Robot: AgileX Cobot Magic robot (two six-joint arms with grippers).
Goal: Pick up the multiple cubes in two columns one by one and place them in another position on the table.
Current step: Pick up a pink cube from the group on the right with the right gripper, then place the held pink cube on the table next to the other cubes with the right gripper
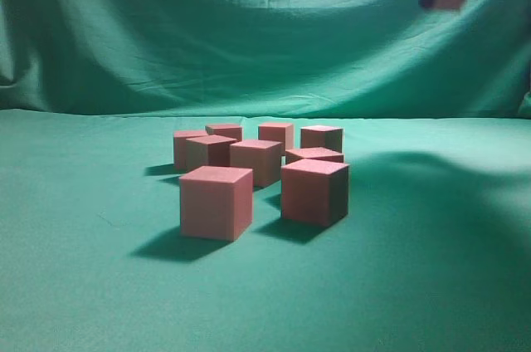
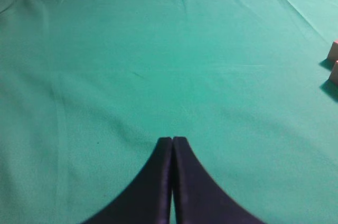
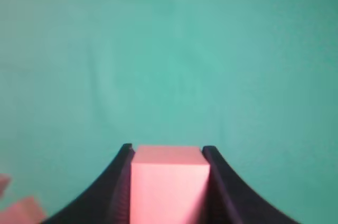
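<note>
Since my right gripper is pinching one cube squarely by opposite flat faces, high above the table and remaining cubes, I judge it light, rigid, grippy, while my left gripper rests pressed together.

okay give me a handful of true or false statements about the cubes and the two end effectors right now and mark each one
1. The right end effector holds a cube. True.
2. That held cube rests on the table. False: it is lifted high, at the exterior view's top right.
3. The left end effector is wide open. False: its fingers meet, with nothing between.
4. The other cubes sit clustered on the green cloth. True.
</note>
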